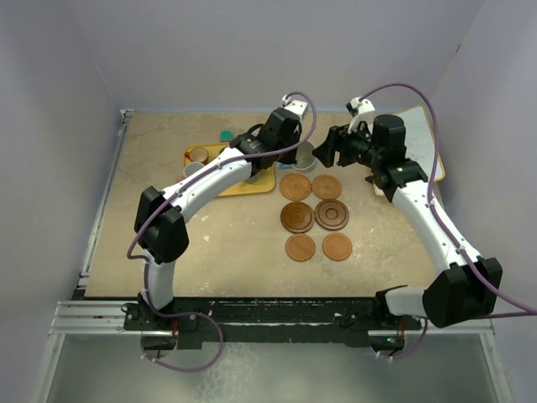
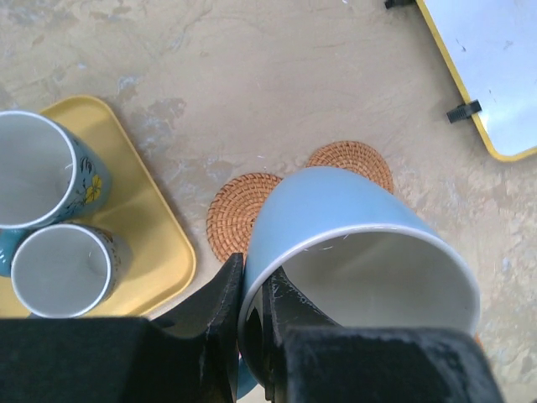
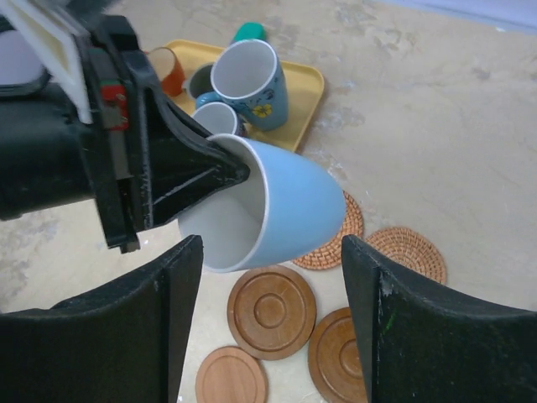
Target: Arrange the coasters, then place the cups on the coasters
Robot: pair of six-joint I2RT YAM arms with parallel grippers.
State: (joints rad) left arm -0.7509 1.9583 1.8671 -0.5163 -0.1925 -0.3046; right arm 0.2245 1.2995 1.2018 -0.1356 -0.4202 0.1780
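A light blue cup hangs tilted in the air, its rim pinched between the fingers of my left gripper, one finger inside and one outside. My right gripper stands open just short of the cup, a finger to either side, touching nothing. Below lie six coasters in two columns: two woven ones, two dark ringed ones and two plain ones. More cups stand on the yellow tray: a flowered blue one, a small pale one and an orange one.
A small green object lies behind the yellow tray. A white tray with a yellow rim sits at the table's far right. Both arms meet over the far middle of the table, above the back row of coasters.
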